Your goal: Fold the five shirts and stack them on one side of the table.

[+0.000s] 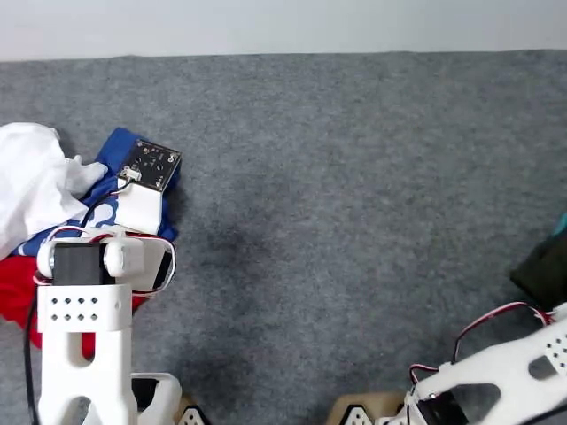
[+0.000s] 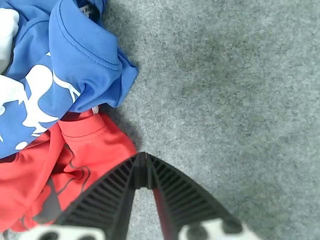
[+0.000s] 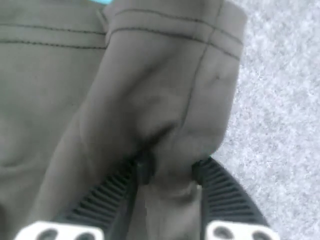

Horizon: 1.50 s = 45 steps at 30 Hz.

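Open around a fold of dark olive cotton shirt, right pincer is probably needing a slow, firm drag onto grey felt tabletop beside it; left pincer is sitting pressed together.

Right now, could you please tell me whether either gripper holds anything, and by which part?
The right gripper is open around a bunched fold near the edge of the dark olive-grey fabric shirt, not gripping it. The left gripper is shut on nothing.
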Available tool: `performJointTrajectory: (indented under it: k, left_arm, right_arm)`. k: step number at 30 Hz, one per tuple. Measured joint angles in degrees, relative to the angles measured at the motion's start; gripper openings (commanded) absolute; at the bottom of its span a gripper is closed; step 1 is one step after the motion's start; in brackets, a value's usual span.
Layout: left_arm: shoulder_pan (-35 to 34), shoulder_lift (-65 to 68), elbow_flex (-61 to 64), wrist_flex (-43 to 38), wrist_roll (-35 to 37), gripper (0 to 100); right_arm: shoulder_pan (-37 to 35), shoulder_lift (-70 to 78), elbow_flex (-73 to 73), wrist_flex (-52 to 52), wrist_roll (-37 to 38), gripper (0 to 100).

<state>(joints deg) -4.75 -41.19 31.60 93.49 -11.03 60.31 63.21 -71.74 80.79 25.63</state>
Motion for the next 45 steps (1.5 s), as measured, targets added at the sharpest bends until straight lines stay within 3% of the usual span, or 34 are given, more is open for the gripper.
performJointTrajectory:
  k: [4, 13, 20, 32, 39, 45]
  left_arm:
    - [0.0, 0.0, 0.0, 0.0, 0.0, 0]
    - [0.0, 0.0, 2.29, 0.0, 0.0, 0]
    - [0.0, 0.0, 2.29, 0.0, 0.0, 0]
    - [0.0, 0.0, 2.29, 0.0, 0.0, 0]
    - [0.0, 0.0, 2.29, 0.0, 0.0, 0]
    - [0.0, 0.0, 2.29, 0.0, 0.0, 0]
  right_arm:
    - [0.0, 0.09, -1.14, 1.49, 0.09, 24.0]
    - [-3.69, -2.9, -16.88, 19.25, 0.18, 20.6]
    - [-7.91, -3.08, -18.29, 19.52, -2.64, 0.6]
    - [-16.26, 14.77, -18.46, 7.47, -3.34, 1.8]
    - [-20.57, 14.33, -21.8, 9.67, -3.34, 1.8]
    - [-19.96, 6.07, -21.8, 10.2, -3.34, 1.8]
